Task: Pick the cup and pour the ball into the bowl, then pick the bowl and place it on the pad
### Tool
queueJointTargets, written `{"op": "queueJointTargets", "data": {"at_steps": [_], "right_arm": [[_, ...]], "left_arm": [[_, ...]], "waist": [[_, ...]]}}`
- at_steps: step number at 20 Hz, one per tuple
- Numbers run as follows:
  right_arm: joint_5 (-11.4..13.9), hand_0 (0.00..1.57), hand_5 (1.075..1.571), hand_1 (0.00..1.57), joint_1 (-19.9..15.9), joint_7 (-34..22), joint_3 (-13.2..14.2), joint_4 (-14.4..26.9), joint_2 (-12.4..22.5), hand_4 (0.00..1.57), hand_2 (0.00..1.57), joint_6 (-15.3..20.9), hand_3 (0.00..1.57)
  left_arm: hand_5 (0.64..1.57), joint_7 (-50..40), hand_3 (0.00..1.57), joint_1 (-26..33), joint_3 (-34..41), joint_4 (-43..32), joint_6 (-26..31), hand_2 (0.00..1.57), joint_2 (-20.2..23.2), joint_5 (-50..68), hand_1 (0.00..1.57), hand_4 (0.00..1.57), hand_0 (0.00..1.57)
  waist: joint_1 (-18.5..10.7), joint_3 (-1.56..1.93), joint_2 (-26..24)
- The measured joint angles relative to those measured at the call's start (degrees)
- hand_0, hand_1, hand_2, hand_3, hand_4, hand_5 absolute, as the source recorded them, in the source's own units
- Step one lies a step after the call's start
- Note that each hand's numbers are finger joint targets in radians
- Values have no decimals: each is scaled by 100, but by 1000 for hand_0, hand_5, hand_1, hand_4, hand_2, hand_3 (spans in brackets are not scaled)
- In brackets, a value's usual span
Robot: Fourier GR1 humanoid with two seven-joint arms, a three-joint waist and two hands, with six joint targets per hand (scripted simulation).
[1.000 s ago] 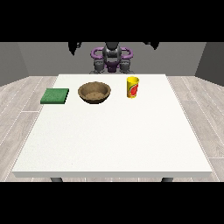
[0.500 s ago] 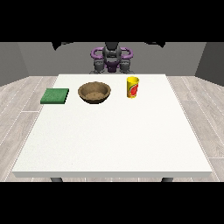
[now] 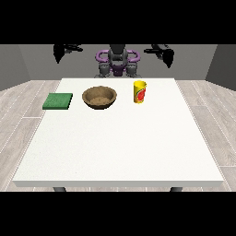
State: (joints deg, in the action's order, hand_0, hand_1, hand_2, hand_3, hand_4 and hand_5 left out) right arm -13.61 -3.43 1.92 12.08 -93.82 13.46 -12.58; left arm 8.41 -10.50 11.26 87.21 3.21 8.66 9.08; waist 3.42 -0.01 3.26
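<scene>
The near half of the white table fills the lower part of the frame, with nothing of the task on it. Everything that matters sits in a row toward the far edge, a little above the frame's middle. At the left of that row lies the flat green pad. Just left of centre stands the brown bowl, near the pad but apart from it. Right of centre stands the yellow cup, upright, with a red mark on its side, apart from the bowl. The ball cannot be seen; presumably it sits inside the cup.

Beyond the table, at the top centre, is the robot's torso. Both arms are raised and spread wide, well apart from the objects. The hand at the view's left hangs at the upper left, and the hand at the view's right at the upper right. Neither holds anything, but I cannot tell how their fingers lie.

No step looks done yet. The likely risk lies in the first reach: the cup is tall and narrow, so a hand arriving from high up could clip its rim and tip it, spilling the ball onto the table short of the bowl.
</scene>
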Motion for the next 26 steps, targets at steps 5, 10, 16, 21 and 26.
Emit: {"op": "queueJointTargets", "data": {"at_steps": [5,10,16,21,26], "right_arm": [[76,0,1571,0,-93,342,-18,111,-40,0,0,-109,0],[205,0,1570,0,-288,624,-17,268,-66,0,0,-106,0],[102,0,1570,0,-385,911,117,577,31,0,0,-366,0],[207,0,1571,0,-480,1199,138,883,20,0,0,-412,0],[191,0,1571,0,-551,1254,170,926,86,0,0,-504,0]], "left_arm": [[1519,1090,0,-56,-88,-820,-200,0,-333,-349,0,0,0],[1528,1981,0,-381,-151,-1759,-488,0,-615,-624,0,0,0],[1518,2811,0,-896,27,-2912,-735,0,-631,-725,0,0,0],[1520,3405,0,-1240,90,-3778,-800,0,-623,-770,0,0,0],[1524,3902,0,-1623,307,-4561,-813,0,-465,-688,0,0,0]], "waist": [[161,0,373],[281,-1,687],[398,-1,924],[384,0,1047],[477,-2,1205]]}}
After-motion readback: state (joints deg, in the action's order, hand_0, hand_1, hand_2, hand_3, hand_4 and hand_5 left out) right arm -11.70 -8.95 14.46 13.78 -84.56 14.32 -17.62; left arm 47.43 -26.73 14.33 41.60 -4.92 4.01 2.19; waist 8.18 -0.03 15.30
